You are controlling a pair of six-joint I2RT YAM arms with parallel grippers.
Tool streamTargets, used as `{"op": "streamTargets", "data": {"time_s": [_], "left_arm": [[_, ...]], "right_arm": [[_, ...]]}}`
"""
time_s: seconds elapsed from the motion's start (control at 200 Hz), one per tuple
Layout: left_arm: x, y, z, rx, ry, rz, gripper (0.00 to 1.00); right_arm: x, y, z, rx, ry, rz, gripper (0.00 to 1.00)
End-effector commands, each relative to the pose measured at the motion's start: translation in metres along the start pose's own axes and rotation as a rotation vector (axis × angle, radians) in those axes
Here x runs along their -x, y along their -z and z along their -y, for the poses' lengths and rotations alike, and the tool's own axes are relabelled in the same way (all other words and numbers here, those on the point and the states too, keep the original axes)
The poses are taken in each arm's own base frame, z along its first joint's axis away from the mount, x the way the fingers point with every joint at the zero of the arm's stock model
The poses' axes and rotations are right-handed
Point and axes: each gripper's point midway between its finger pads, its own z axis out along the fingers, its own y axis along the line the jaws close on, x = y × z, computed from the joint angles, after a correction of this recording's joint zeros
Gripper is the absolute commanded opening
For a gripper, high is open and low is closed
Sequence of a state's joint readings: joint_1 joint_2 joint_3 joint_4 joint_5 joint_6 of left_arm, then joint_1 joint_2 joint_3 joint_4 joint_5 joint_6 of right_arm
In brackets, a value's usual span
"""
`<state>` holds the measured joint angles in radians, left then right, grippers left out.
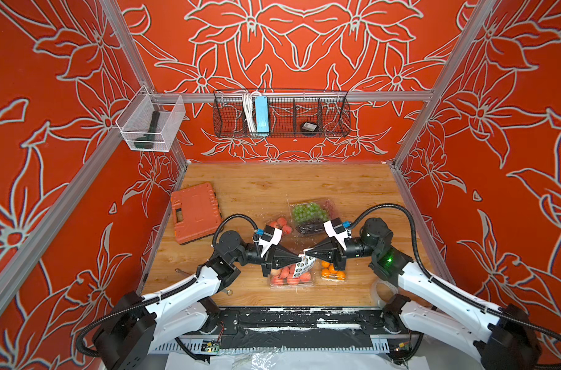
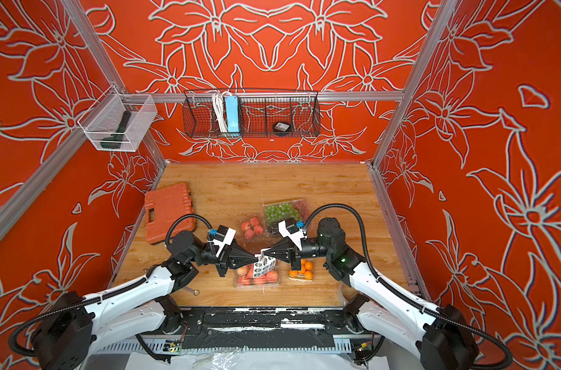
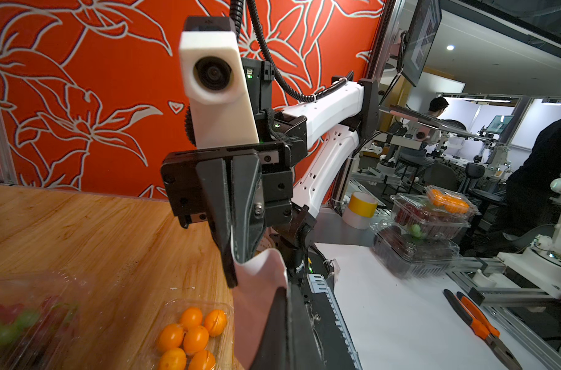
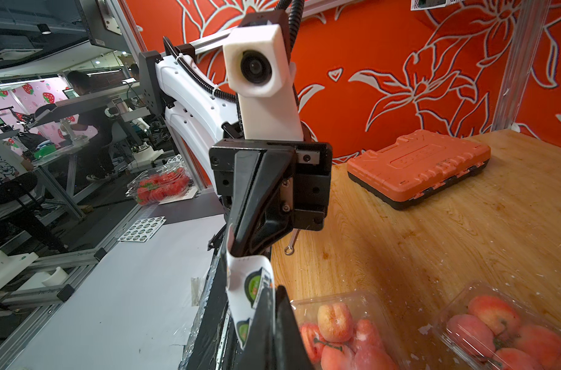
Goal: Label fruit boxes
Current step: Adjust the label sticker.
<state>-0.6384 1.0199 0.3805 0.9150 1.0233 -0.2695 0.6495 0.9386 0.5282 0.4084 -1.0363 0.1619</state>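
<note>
While the four clear plastic punnets lay on the wood-grain table [image 1: 272, 185], a white sticker sheet [image 1: 305, 266] was held above them between the two arms. The left gripper [image 1: 297, 258] was seen closed on one edge of the sheet, its tapered black jaws pressed together. The right gripper [image 1: 307, 253] was likewise clamped on the facing edge, tip almost to tip with the other. The sheet was bent into a curl between them. In the right wrist view the sheet [image 4: 253, 282] was shown with glossy round green-and-black stickers, while in the left wrist view only its plain white back [image 3: 263, 282] was presented.

The large punnet of peaches [image 1: 292, 278] was found directly under the sheet, near the front edge of the table, its rounded pink-orange fruit packed behind thin, crinkled walls. The punnet of oranges [image 1: 333, 273] was placed just beside it, under the right gripper's body. Farther back, the small punnet of peaches [image 1: 280, 226] and the punnet of grapes [image 1: 311, 213], green and dark, were set side by side. A ribbed orange tool case [image 1: 194, 213] with a moulded handle was laid flat, well apart on the left.
</note>
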Motion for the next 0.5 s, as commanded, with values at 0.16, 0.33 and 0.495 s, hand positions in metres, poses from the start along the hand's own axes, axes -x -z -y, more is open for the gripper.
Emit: {"op": "streamTargets", "data": {"time_s": [0.16, 0.33, 0.495], "left_arm": [[0.0108, -0.0019, 0.0015, -0.010, -0.036, 0.017, 0.00], [0.0104, -0.0015, -0.0021, 0.016, -0.034, 0.014, 0.00], [0.0109, -0.0015, -0.0037, 0.025, -0.034, 0.016, 0.00]], "right_arm": [[0.0105, -0.0012, 0.0009, -0.010, 0.039, 0.014, 0.00], [0.0138, 0.0025, -0.0059, -0.004, 0.051, 0.031, 0.06], [0.0133, 0.0038, -0.0074, -0.006, 0.053, 0.034, 0.12]]}}
